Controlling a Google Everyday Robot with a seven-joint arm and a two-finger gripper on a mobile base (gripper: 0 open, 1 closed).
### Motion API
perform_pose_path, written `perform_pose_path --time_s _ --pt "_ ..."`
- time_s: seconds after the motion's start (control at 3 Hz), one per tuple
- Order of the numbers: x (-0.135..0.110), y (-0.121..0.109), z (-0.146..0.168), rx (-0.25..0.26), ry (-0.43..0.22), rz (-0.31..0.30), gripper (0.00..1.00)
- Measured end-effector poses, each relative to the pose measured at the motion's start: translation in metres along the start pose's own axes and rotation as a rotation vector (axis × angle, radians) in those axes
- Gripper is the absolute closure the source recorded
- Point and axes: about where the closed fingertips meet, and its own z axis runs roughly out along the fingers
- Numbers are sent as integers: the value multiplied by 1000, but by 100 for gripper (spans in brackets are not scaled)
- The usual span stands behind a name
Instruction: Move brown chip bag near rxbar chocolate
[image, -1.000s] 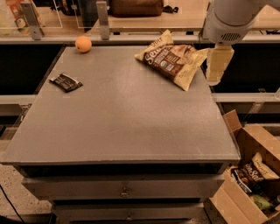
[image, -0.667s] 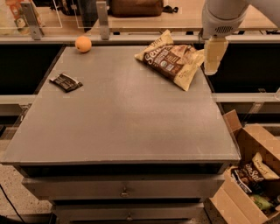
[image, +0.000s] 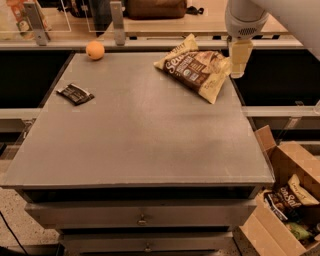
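Left to right: the rxbar chocolate (image: 75, 93) lies flat near the left edge of the grey table (image: 150, 145), with an orange (image: 95, 50) beyond it at the far left corner. The brown chip bag (image: 196, 67) rests well apart from the bar at the far right corner, and the gripper (image: 239, 62) hangs at the bag's right edge (whether it is released or clamped cannot be told). The step in hand appears to be the approach to the grasp, best done by taking the crinkly bag at its right edge, lifting it clear and setting it just beside the bar without covering it.
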Motion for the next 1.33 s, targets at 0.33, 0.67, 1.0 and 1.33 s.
perform_pose_path --time_s 0.33,0.67,1.0,1.33 --pt "0 1 23 -33 -1 -8 0" --pt "-4 2 59 -76 -50 -6 0" --pt "-11 7 87 -95 -107 1 0" --pt "-20 12 106 -105 -157 -3 0"
